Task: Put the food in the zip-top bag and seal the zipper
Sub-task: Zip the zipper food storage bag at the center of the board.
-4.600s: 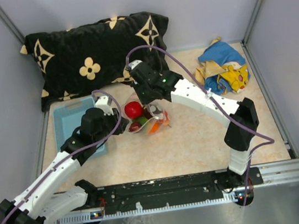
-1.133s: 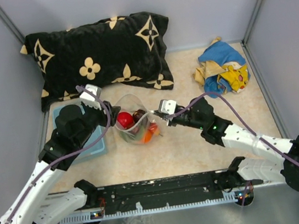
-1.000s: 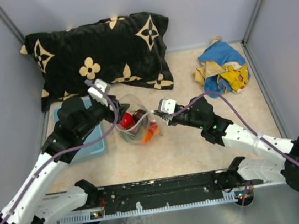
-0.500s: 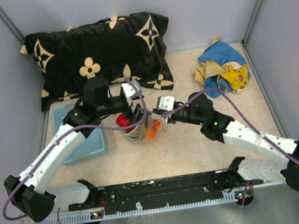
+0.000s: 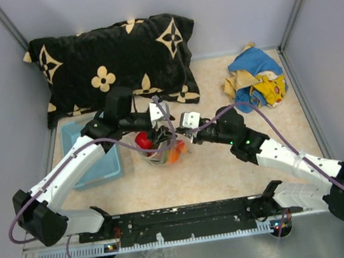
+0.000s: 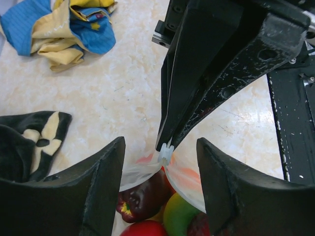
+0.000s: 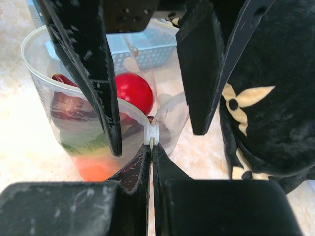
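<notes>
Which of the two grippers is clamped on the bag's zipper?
The right gripper, shut on the zipper's white end. The left gripper stands open, straddling that spot.

The zip-top bag [image 7: 37, 64] is thin clear plastic, shiny and a bit crinkly; the zipper [image 7: 151, 133] is whitish plastic. The food [image 7: 134, 91] inside looks smooth and glossy. Both the left tool [image 6: 160, 143] and right tool [image 7: 151, 150] are matt black, the right one scuffed with pale scratches. The table [image 5: 229, 172] is smooth pale marbled stuff, the pillow [image 5: 110, 54] velvety, the cloth [image 5: 258, 81] soft fabric, the basket [image 5: 74, 142] blue plastic.
</notes>
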You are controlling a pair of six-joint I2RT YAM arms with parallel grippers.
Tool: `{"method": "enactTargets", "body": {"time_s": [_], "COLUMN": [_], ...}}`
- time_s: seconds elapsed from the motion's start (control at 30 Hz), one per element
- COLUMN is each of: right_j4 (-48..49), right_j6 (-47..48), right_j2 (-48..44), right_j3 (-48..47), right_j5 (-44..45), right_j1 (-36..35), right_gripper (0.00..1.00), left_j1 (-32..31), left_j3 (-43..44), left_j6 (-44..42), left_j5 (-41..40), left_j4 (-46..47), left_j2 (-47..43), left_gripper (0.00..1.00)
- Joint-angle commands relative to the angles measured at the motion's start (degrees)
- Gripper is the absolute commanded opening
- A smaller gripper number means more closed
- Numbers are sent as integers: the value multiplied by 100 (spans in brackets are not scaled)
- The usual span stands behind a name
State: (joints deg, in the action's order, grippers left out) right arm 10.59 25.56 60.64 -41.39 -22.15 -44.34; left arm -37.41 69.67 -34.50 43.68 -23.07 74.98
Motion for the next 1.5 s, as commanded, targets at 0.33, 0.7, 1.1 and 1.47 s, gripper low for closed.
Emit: {"method": "enactTargets", "body": {"time_s": [0.33, 0.7, 1.1, 1.47], "right_j4": [165, -65, -240, -102], "right_j6": [50, -34, -150, -240], "right_j2": [-137, -246, -702, -509], "right_j3": [-313, -288, 6, 10], "right_j5": [19, 198, 409, -228], "right_j1": [48, 48, 179, 185], "right_gripper": [0, 0, 0, 26], "left_j1": [-3, -3, -4, -3], "left_j3": [207, -298, -542, -640], "left_j6": [-482, -467, -387, -336], "left_j5": [308, -186, -705, -669], "left_j4": [-427, -172, -80, 1], "left_j2": [288, -271, -564, -654], "left_gripper": [23, 0, 0, 0]}}
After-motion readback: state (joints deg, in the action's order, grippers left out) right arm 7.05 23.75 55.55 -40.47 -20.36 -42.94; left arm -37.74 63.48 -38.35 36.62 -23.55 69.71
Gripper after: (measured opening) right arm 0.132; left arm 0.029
